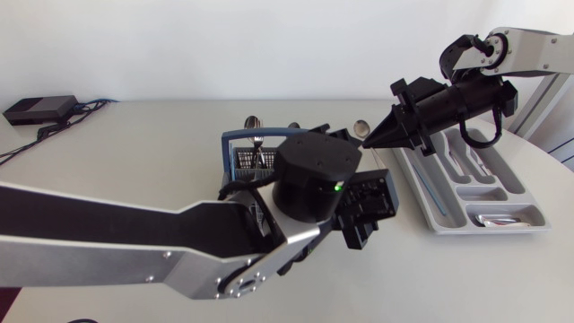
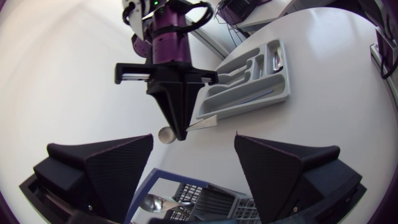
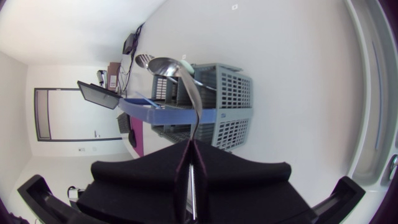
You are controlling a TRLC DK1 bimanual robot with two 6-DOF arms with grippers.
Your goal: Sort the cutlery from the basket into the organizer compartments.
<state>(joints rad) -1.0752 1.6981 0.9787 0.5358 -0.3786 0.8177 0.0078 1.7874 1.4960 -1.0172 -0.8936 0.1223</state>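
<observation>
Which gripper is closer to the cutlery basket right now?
Left. The left gripper hangs open directly over the basket; the right gripper, shut on a spoon, is off to its side, toward the organizer.

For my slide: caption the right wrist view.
Right gripper shut on a spoon, with the grey cutlery basket ahead of it.

Basket: middle of the table, cutlery standing in it. Organizer: right of the basket, near the table's right edge. Spoon: held in right gripper, between basket and organizer.
</observation>
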